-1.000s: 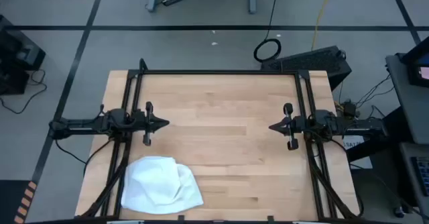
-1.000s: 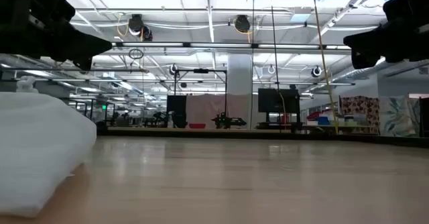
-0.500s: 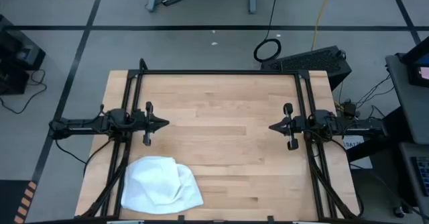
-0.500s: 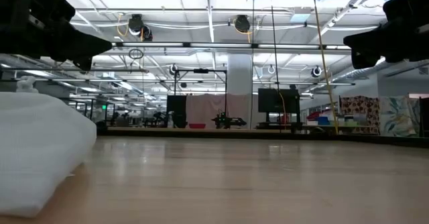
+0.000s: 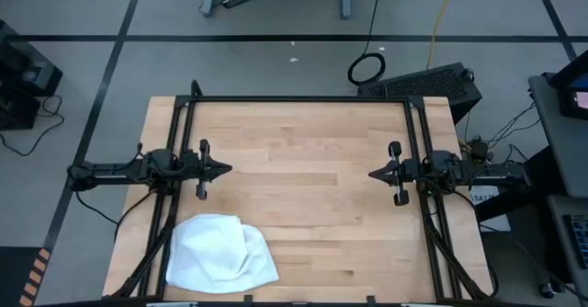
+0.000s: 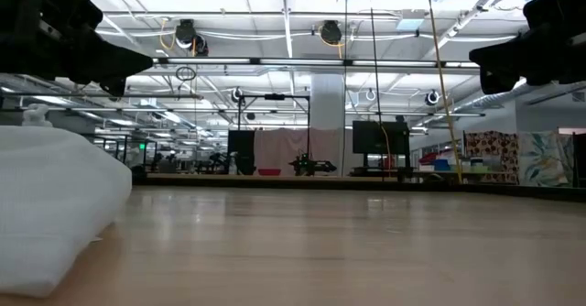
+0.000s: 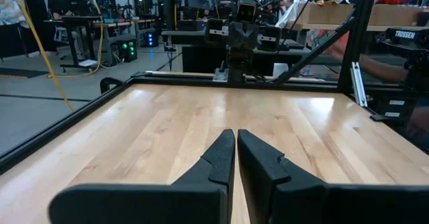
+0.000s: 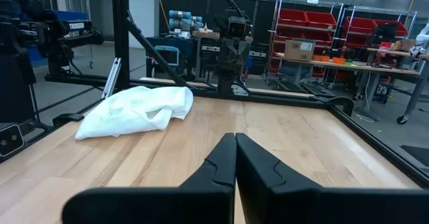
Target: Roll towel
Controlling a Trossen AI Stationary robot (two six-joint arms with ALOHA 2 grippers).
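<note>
The white towel lies bunched in a loose heap on the wooden table at its near left corner. It also shows in the low view and in the right wrist view. My left gripper hangs shut above the table's left side, a little beyond the towel. My right gripper hangs shut above the right side, far from the towel. In the wrist views the left fingertips and the right fingertips are together, with nothing between them.
A black frame runs along the table's far edge and down both sides past the arms' bases. The bare wooden top lies between the two grippers. A dark box sits on the floor beyond the far right corner.
</note>
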